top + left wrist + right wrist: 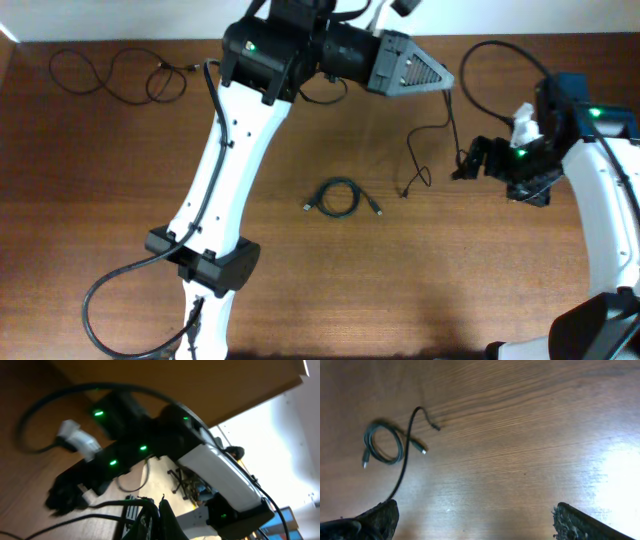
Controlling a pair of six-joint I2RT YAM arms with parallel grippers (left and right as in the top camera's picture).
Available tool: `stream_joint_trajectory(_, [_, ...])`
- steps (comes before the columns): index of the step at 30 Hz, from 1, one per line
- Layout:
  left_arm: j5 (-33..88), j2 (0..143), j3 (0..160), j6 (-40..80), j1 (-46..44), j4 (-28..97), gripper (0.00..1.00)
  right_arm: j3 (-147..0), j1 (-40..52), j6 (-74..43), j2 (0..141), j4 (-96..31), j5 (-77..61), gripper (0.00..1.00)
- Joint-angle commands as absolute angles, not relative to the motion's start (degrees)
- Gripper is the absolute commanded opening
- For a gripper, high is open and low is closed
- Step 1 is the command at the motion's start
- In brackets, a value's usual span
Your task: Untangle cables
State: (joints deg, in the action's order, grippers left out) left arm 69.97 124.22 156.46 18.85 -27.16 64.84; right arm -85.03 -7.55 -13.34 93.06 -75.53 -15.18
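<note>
The coiled cable is lying flat near the middle of the table, with bare wood open on every side of it. A loose cable is snaking just to the right of it, its small plug pointing away from the coil. Its other stretch is running toward the left finger of the right gripper, where its end is going out of sight. Whether cable and finger are touching is hard to tell. A third, looped cable is sprawling well apart at the far left corner, close to the table's back edge.

The right gripper is hovering beside the loose cable with its jaws spread wide and nothing between them. The left gripper is reaching over the back of the table with its jaws pressed together. The left arm is stretching diagonally across the left half of the table. It is leaving the front centre and front right free. The right arm is running off the right edge of the overhead view. The left wrist view is blurred, showing mostly the right arm's dark body and green lights.
</note>
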Motion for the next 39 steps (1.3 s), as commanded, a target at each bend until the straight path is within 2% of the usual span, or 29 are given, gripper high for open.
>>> stream_joint_trajectory(1, [68.1,121.4,158.3,17.3,-24.3,65.7,0.0,-82.5,-11.7,-14.0,94.2,-76.3,-8.6,0.98])
stream_joint_trajectory(3, [59.5,121.4,158.3,17.3,-24.3,69.8,0.0,-82.5,-12.8,-14.0,94.2,-76.3,-8.6,0.98])
stream_joint_trajectory(7, [50.2,121.4,158.3,17.3,-24.3,73.0,0.0,-82.5,-13.5,-14.1,94.2,-75.8,-8.5,0.98])
stream_joint_trajectory(10, [41.6,121.4,158.3,17.3,-24.3,74.7,0.0,-82.5,-14.3,-18.7,94.2,-75.6,-5.5,0.98])
stream_joint_trajectory(18, [35.2,121.4,158.3,19.7,-24.3,76.0,0.0,-82.5,-14.4,-28.1,94.2,-75.6,4.8,0.99])
stream_joint_trajectory(21, [34.4,121.4,158.3,19.9,-24.3,76.1,0.0,-82.5,-14.3,-30.0,94.2,-75.7,4.2,0.98])
stream_joint_trajectory(25, [32.5,121.4,158.3,19.9,-24.3,76.8,0.0,-82.6,-14.3,-27.9,93.9,-75.8,-5.6,0.98])
stream_joint_trajectory(28, [29.1,121.4,158.3,20.1,-24.3,78.1,0.0,-82.6,-14.3,-28.1,92.4,-75.6,-5.3,0.98])
stream_joint_trajectory(39, [9.5,121.4,158.3,24.1,-24.3,82.5,0.0,-86.3,-14.3,-26.3,83.1,-76.4,-6.0,0.98])
